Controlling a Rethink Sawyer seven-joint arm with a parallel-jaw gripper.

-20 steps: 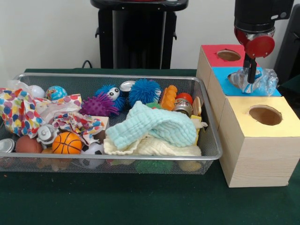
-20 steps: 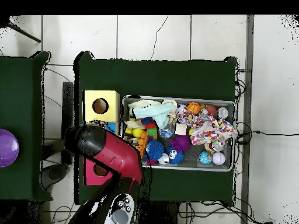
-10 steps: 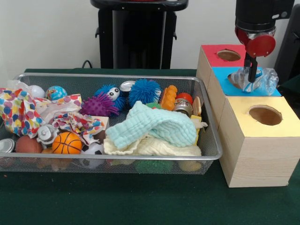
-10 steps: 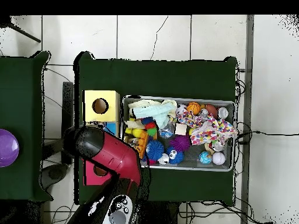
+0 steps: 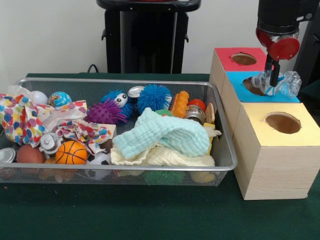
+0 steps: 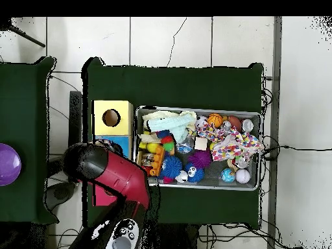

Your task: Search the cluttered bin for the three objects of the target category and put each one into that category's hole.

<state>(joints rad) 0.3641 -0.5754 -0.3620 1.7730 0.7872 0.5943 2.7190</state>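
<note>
Crinkly clear plastic (image 5: 278, 84) lies on top of the blue box (image 5: 239, 80), partly over its round hole. The plastic has not gone down inside yet. The hand (image 5: 273, 75) comes down from the arm right onto the plastic and touches it. I cannot tell if the hand is squeezing the plastic or has let it go, because the plastic hides the tips.

In the front view, the red box (image 5: 226, 54) sits at about 11 o'clock from the blue box. The yellow box (image 5: 260, 120) sits at about 5 o'clock from it. Each box has one round hole on top.

At 9 o'clock from the boxes is the wire bin (image 5: 120, 82), full of stuff. It holds a pale green cloth (image 5: 162, 132), a blue spiky ball (image 5: 154, 96), a purple spiky ball (image 5: 105, 112), a little basketball (image 5: 71, 152) and spotty paper (image 5: 20, 117). Everything rests on the green counter (image 5: 125, 210).

I think the robot is on the dropping step for this piece. The next move needs the plastic to go all the way into the blue hole, maybe with a push, since it is wide and puffy. Then the arm needs to go back to the bin to hunt for more of the same kind.
</note>
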